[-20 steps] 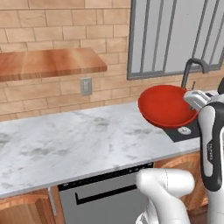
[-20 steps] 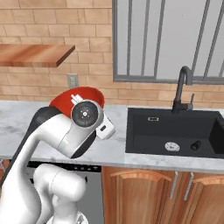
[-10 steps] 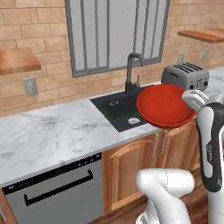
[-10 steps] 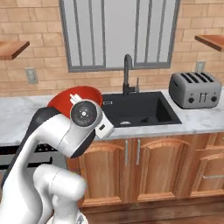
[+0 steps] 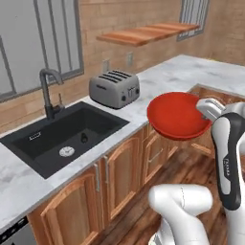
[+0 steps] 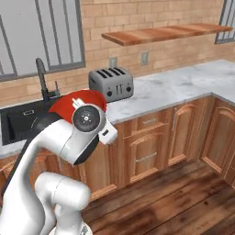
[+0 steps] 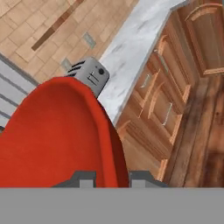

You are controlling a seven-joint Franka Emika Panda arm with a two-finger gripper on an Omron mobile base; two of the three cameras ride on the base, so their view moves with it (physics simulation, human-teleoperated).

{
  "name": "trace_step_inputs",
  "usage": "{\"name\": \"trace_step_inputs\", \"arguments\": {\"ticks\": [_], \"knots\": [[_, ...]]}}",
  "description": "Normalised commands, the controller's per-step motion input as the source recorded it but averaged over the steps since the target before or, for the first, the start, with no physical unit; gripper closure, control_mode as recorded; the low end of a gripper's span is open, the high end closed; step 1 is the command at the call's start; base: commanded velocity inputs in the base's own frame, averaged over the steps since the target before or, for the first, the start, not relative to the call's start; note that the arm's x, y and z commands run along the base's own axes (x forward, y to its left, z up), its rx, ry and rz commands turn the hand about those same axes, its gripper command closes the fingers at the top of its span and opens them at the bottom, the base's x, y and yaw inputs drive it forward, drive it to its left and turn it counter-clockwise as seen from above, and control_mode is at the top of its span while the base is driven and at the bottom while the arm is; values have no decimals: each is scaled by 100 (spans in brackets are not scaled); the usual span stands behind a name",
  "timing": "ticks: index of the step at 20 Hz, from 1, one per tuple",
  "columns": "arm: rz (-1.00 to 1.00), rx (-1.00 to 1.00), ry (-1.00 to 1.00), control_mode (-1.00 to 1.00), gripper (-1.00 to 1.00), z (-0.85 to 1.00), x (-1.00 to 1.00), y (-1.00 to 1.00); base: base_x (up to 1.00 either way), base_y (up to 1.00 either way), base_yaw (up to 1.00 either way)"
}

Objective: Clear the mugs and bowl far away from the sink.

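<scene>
Hand view: red bowl [image 7: 57,135], glossy, rigid, likely slippery and breakable; gripper [image 7: 113,178] is pinching its thin rim, the sensible hold.

Pretty standard kitchen here: tan brick wall [image 6: 183,46] all round, with a long wooden shelf [image 6: 160,33] mounted on it and a couple of grey outlets [image 6: 144,58] underneath. The worktop [image 6: 183,85] is grey-white marble and bends round the corner on the right. Warm wood cabinets [image 6: 147,147] with silver bar handles sit below it, over a dark wood plank floor [image 6: 183,197]. There's a barred window [image 6: 41,32] on the left and another one [image 5: 194,12] further along. A silver four-slot toaster [image 6: 111,83] sits back near the wall. Light is even and soft.
</scene>
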Motion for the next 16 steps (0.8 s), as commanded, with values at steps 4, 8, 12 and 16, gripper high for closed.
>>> {"name": "trace_step_inputs", "arguments": {"ticks": [4, 8, 12, 16], "knots": [[0, 0, 0, 100, 100, 0, 0, 0, 0, -72, -70], [0, 0, 0, 100, 100, 0, 0, 0, 0, -67, -72], [0, 0, 0, 100, 100, 0, 0, 0, 0, -66, -73], [0, 0, 0, 100, 100, 0, 0, 0, 3, -58, -74]]}}
